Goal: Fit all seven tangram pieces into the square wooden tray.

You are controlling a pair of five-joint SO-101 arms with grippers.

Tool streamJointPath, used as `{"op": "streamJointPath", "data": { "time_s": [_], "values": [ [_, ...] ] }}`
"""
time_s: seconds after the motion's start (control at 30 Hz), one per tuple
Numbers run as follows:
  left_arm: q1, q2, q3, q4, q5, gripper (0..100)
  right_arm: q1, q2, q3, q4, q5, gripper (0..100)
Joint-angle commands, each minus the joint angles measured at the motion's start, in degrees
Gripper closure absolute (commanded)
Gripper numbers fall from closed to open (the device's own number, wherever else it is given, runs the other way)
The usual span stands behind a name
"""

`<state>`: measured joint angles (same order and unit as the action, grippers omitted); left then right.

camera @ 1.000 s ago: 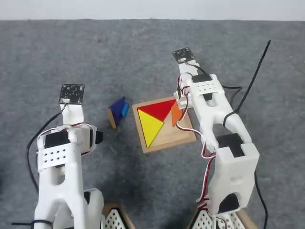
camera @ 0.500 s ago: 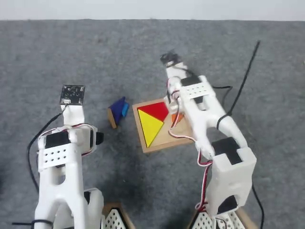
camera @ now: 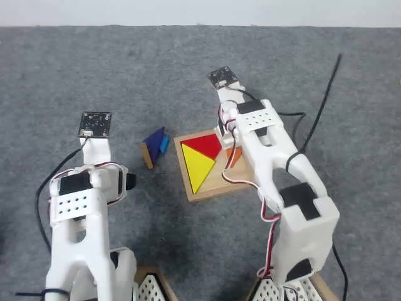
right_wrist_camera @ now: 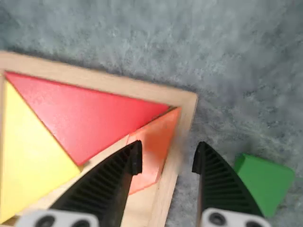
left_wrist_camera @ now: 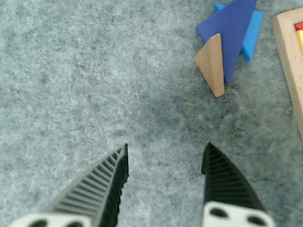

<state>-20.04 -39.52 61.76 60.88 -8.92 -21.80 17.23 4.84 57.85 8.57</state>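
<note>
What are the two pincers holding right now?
Left pincer: open, holding nothing.
Right pincer: open, holding nothing, over the wooden tray edge.

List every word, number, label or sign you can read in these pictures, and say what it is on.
No text can be read.
The wooden tray, the red piece, yellow piece and orange piece in it, and the blue pieces and green piece on the mat: plain, no print.
The circuit boards on the arms: any marks are too small to read.
</note>
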Motion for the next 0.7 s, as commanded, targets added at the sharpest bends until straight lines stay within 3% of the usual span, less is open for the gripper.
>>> {"op": "streamJointPath", "data": {
  "time_s": [0.0,0.47,0.67],
  "values": [
    [-0.26,-1.93,-0.4,-1.49,0.7,75,1.19,-4.44,-1.14,0.22,0.97,80.4],
    [-0.26,-2.02,-0.48,-1.58,0.7,75,2.24,-4.79,1.14,0.57,1.85,80.4],
    [-0.26,-2.29,-1.27,-6.59,0.18,75,3.47,-16.22,8.26,-0.04,0.0,80.5]
  ]
}}
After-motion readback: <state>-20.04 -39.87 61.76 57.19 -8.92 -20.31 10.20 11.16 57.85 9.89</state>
